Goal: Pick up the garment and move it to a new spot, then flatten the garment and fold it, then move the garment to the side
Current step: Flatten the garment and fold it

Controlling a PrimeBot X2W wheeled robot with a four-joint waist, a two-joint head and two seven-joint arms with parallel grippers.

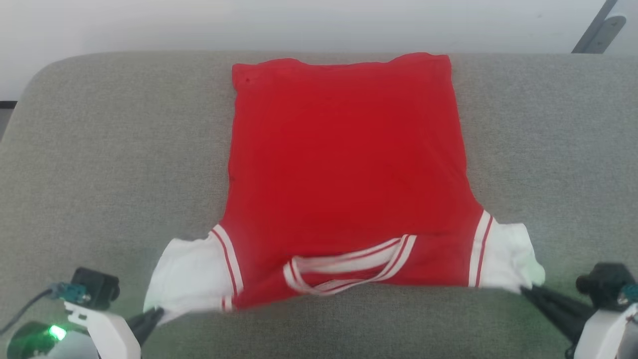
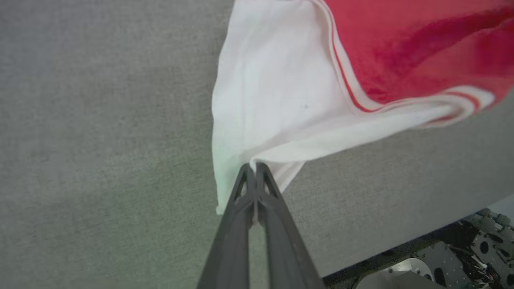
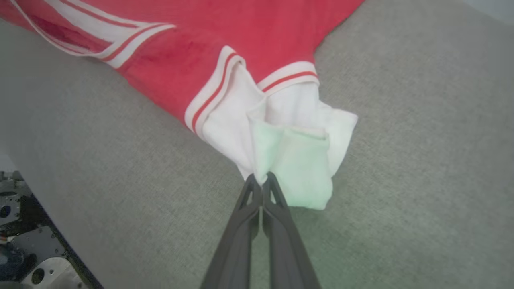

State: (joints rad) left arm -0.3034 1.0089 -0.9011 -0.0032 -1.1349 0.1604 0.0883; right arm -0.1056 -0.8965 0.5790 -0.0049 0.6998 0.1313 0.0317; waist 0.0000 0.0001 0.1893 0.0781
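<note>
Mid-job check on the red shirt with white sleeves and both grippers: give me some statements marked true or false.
1. The left gripper is shut on a white sleeve of the red jersey-style shirt. True.
2. The right gripper hangs open. False: it is shut on the other white sleeve.
3. Lettering faces up. False: a plain red side shows.
4. The striped collar lies nearest the robot. True.
5. The shirt lies on bare wood. False: on a grey fabric surface.
</note>
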